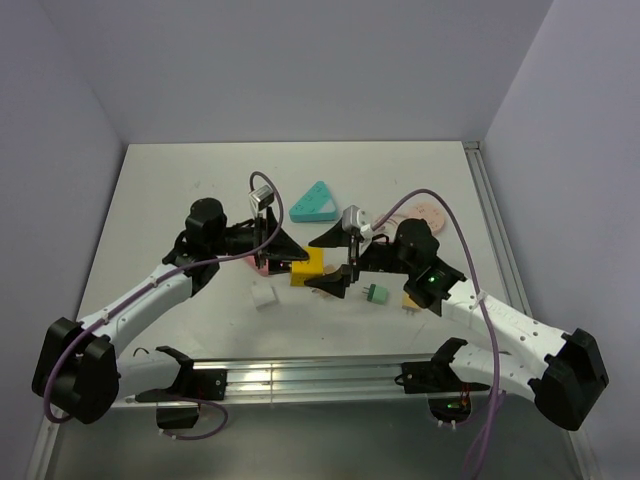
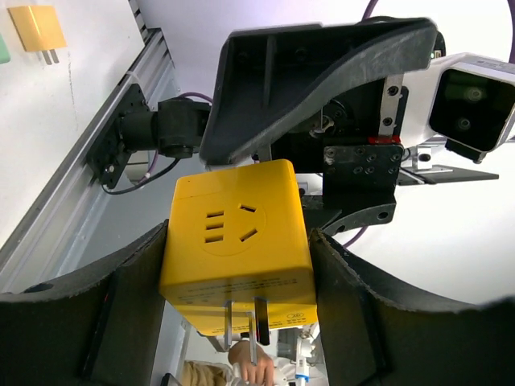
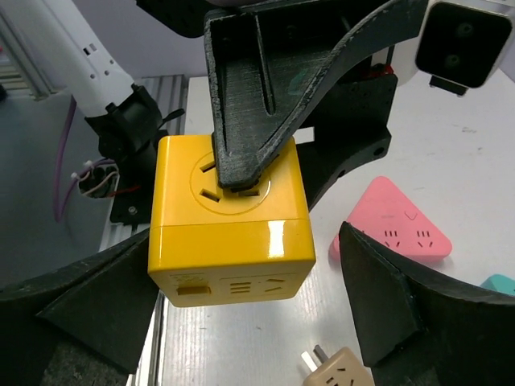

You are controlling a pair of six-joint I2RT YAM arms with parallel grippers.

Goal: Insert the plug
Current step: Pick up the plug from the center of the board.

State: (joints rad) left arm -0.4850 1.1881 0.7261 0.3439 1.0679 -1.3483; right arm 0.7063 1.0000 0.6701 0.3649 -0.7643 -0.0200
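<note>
Step in hand, as judged: the yellow cube adapter (image 1: 307, 268) is being presented between the two arms, above the middle of the counter (image 1: 180, 190) in the top view.

The left hand (image 2: 240, 273) is closed on the adapter, with a finger pressed against each of two opposite faces. The adapter's metal prongs (image 2: 241, 330) are seen pointing to the bottom of the left wrist view, and a socket face is turned to that camera.

The right hand (image 3: 241, 265) is spread wide around the same adapter and grips nothing. A clear gap is noted between the adapter and the finger at the right of the right wrist view. Contact on the other side cannot be confirmed.

A pink triangular socket block (image 3: 394, 225) lies on the counter at the right of the right wrist view. A green plug (image 1: 376, 293) and a beige plug (image 1: 410, 300) lie right of centre in the top view.

Next move, as judged: either the right hand must be closed squarely on the free faces, or a loose plug must be fetched. Which mating is intended cannot be determined. No insertion has been made yet.
</note>
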